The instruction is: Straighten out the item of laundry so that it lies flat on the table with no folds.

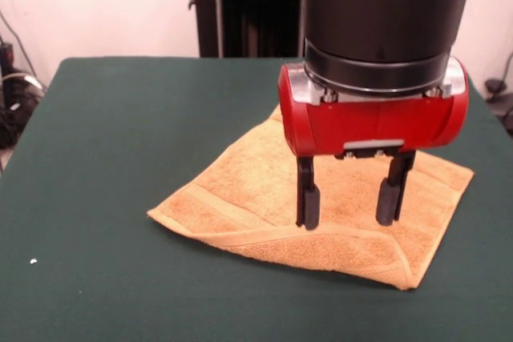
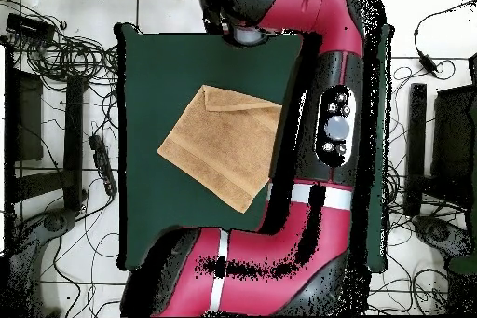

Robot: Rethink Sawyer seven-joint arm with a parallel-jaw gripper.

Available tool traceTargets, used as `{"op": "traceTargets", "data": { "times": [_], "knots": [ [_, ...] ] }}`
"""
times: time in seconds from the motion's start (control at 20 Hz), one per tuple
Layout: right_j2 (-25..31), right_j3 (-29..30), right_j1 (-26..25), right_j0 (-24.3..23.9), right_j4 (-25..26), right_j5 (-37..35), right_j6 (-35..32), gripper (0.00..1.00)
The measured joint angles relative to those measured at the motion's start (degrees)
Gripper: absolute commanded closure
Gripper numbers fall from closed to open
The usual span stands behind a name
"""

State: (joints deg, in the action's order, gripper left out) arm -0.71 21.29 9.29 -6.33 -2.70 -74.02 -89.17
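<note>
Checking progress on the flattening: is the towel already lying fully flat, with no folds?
No: in the front view the towel has its near edge folded over.

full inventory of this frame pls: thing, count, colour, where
towel: 1, golden-orange, mid-table, turned diagonally, near edge folded over as a strip
table: 1, dark green top, under the towel and far wider than it
cables: many, black, on the floor beside the table in the overhead view
white speck: 1, on the table near its front left in the front view
arm: 1, red and black, runs along one side of the table in the overhead view
end effector: 1, red body with black fingers, open, tips down at the towel, not touching it
</note>
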Motion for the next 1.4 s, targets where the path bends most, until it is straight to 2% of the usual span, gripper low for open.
{"op": "traceTargets", "data": {
  "times": [0.05,0.45,1.05,1.4],
  "knots": [
    [-0.14,2.52,1.40,-0.01,0.05,0.51,0.00,0.00],
    [-0.55,10.22,5.75,-0.11,0.26,4.04,0.00,0.00],
    [-0.54,15.59,6.95,-0.27,0.38,12.32,0.00,0.00],
    [-0.36,16.59,6.47,-0.47,0.38,15.78,0.00,0.00]
  ]
}}
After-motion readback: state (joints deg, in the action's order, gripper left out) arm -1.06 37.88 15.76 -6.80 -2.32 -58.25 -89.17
